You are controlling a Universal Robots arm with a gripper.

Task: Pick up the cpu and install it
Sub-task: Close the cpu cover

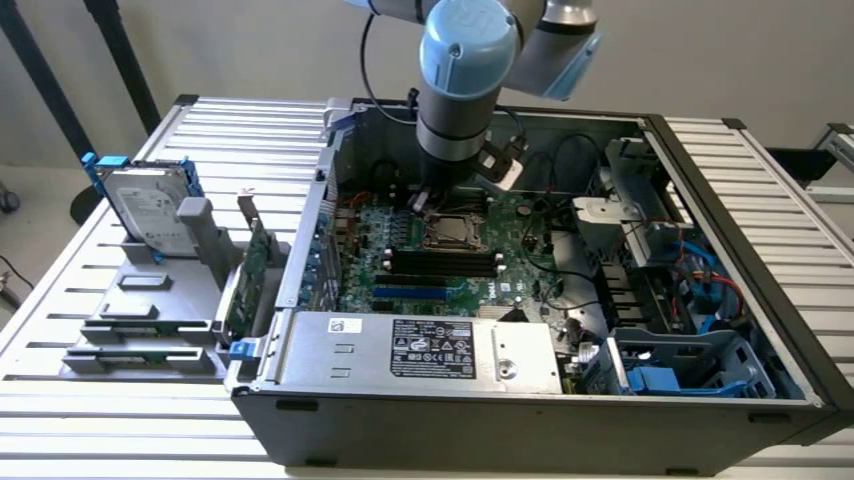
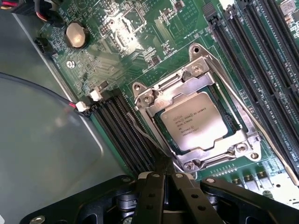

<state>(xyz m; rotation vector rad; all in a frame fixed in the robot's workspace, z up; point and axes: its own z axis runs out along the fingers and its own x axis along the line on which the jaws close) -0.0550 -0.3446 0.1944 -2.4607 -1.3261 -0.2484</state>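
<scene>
Gripper (image 2: pixel 163 179), fingers pressed together and empty, hovers just beside the cpu (image 2: pixel 196 122) seated in its socket (image 2: pixel 154 95); it should sit flat and square in the frame.

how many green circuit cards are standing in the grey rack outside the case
1 that I can make out: a green circuit card stands upright in the grey rack, beside the case's outer wall on the exterior view's left. Another may be hidden behind it.

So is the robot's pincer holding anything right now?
No, nothing. The pincer is shut and empty, just above the board. The cpu already sits in its socket.
</scene>
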